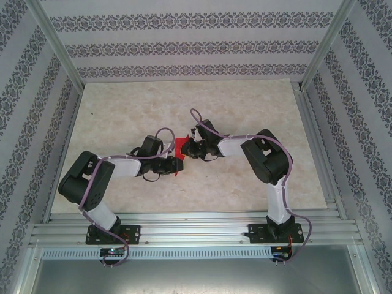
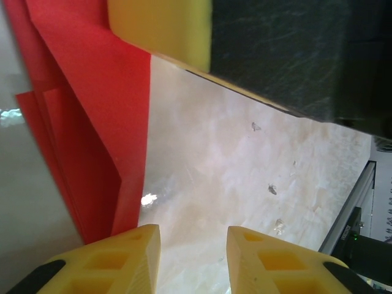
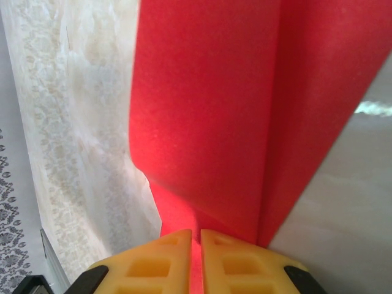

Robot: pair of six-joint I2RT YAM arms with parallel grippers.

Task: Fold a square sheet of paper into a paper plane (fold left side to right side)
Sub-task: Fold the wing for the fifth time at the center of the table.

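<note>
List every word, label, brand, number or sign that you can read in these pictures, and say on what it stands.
There are none to read.
The folded red paper is blank.
The yellow jaws carry no marking.
The wallpaper bears ornament, not letters.
The small circuit board by the left arm's base is too small to read.

From above, the paper plane (image 1: 180, 149) is too small for you to read its folds. On the right wrist camera it runs off the top edge, and its lower end vanishes inside the right gripper (image 3: 201, 236). On the left wrist camera, the top and left edges cut it off.
</note>
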